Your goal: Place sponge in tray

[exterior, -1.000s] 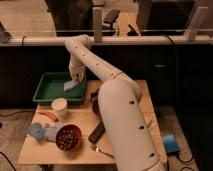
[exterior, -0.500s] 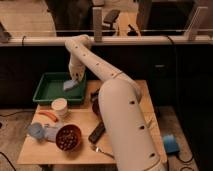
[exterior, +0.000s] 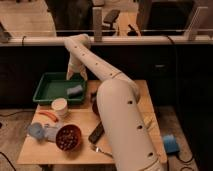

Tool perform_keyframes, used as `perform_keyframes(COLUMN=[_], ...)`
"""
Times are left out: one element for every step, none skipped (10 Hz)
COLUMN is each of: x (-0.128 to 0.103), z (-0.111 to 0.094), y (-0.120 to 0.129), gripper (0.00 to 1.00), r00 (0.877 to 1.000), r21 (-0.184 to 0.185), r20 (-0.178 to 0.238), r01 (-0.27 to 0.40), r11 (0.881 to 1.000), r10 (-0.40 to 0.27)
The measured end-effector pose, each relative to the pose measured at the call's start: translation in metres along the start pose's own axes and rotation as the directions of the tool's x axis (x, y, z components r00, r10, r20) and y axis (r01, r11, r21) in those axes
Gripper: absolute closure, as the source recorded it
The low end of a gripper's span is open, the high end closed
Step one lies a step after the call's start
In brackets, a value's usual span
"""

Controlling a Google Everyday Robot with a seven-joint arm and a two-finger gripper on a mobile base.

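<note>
Green tray lies below and left of gripper. Gripper is held just above tray's right end; nothing is seen gripped, fingers are open. Sponge rests directly beneath gripper, inside tray near right wall.

Risk, as judged: sponge could be snagged or dragged over low wall if arm is lifted carelessly.

Against earlier frames: gripper is raised off sponge; sponge now lies in tray.
</note>
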Motion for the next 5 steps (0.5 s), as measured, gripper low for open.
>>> perform_keyframes(x=[0.0002,0.0008,0.0010,0.0012,0.0012], z=[-0.0001,-0.0003,-0.0003,-0.0003,-0.0001], y=[0.0007,0.0016,0.0019,0.0020,0.0021], gripper=[0.20,0.20,0.20,0.20,0.20], r00=[1.000,1.000,1.000,1.000,1.000], r21=[-0.002,-0.003,-0.003,-0.003,-0.002], r20=[0.001,0.002,0.003,0.004,0.006], r01=[-0.001,-0.001,-0.001,0.000,-0.001], r11=[1.000,1.000,1.000,1.000,1.000], r10=[0.001,0.001,0.001,0.000,0.001])
